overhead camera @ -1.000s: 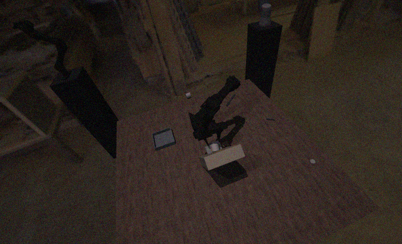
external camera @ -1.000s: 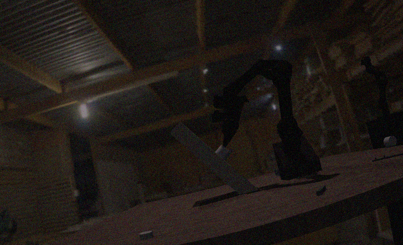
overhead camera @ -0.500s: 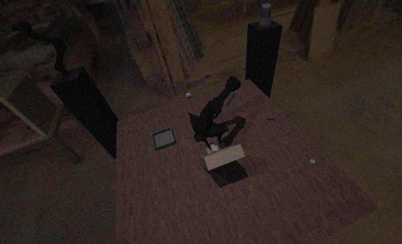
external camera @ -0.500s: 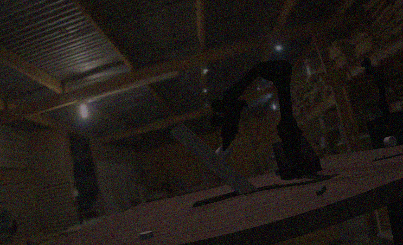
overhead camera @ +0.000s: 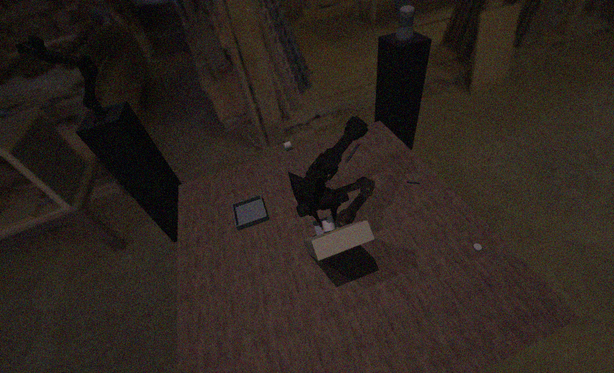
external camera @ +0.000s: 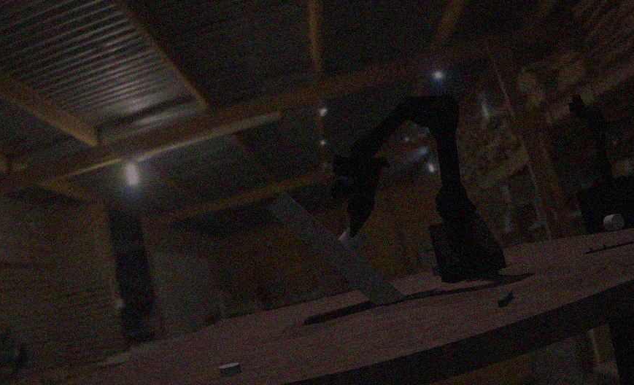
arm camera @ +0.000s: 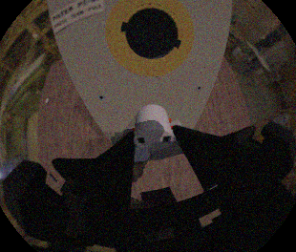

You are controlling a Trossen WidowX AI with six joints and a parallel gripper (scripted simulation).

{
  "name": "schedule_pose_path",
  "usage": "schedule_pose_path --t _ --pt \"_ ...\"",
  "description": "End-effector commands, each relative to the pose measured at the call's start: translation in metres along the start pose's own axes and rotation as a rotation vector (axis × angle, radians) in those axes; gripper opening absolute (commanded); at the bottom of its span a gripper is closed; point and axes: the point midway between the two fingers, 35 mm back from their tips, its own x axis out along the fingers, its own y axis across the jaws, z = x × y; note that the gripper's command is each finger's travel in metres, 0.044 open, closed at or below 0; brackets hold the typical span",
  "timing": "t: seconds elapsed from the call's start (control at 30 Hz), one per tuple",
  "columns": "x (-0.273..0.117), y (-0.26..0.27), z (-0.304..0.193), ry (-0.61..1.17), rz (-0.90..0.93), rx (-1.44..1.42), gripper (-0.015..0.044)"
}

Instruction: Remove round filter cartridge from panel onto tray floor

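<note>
The round filter cartridge (arm camera: 154,114) (overhead camera: 328,225) (external camera: 343,236) is out of the opening and stands off the panel's face, low on the slope. It is white, with two dark slots on its shaded end. The tilted service panel (arm camera: 82,62) (overhead camera: 343,239) (external camera: 328,246) has an empty dark round opening (arm camera: 151,33) inside a yellow ring (arm camera: 116,35). My gripper (arm camera: 154,132) (overhead camera: 327,222) (external camera: 352,234) is shut on the cartridge, one finger at each side. Grey parts around the cartridge's lower end are unclear. The tray (overhead camera: 253,223) lies left of the panel in the top view.
A white cylinder (overhead camera: 287,145) (external camera: 613,222) stands near the back edge. A white disc (overhead camera: 477,246) (external camera: 229,368) lies far off to the right in the top view. A small dark piece (external camera: 505,300) lies on the table. Black pedestals (overhead camera: 128,171) (overhead camera: 400,83) stand beyond the table edges.
</note>
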Motion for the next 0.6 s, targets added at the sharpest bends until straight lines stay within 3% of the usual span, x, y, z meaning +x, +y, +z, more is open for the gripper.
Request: schedule_pose_path --t 0.0,0.1,0.33,0.57 --pt "-0.001 0.001 0.002 0.000 0.003 0.000 0.0080" --pt "-0.005 0.000 0.012 0.000 0.002 0.000 0.0001" --pt "-0.014 -0.001 0.023 0.000 -0.002 0.000 0.0000" --pt "-0.050 -0.004 0.027 0.003 -0.011 0.002 0.0000"
